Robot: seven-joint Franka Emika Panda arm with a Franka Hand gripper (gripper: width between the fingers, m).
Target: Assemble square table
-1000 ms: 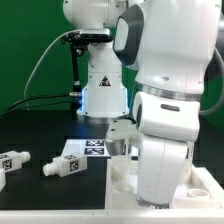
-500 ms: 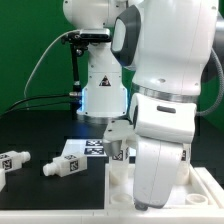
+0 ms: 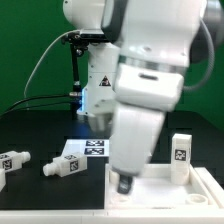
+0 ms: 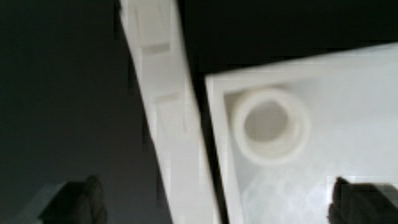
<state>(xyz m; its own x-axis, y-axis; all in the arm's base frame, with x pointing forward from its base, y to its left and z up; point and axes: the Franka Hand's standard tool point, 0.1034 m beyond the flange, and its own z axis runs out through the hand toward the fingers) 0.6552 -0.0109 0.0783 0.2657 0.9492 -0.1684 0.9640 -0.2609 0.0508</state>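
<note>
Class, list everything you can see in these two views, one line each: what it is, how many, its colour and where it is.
Tabletop: one, white, low at the exterior view's right, with a round socket near a corner.
Lying legs: two, white with black tags, exterior view's left.
Upright leg: one, white, tagged, at the slab's far right.
Marker board: one, white, behind the lying legs.
Table: one, black.
Backdrop: green.
Arm: one, white, centre.
Tool: one, open, over the slab's left edge.

Your arm (image 3: 150, 70) fills ext view center, blurred; forearm slants down twd exterior view's left, wrist low, pointing down. Fingers (image 4: 71, 203) spread wide apart in wrist cam, still opening, gripping nothing btwn them.
</note>
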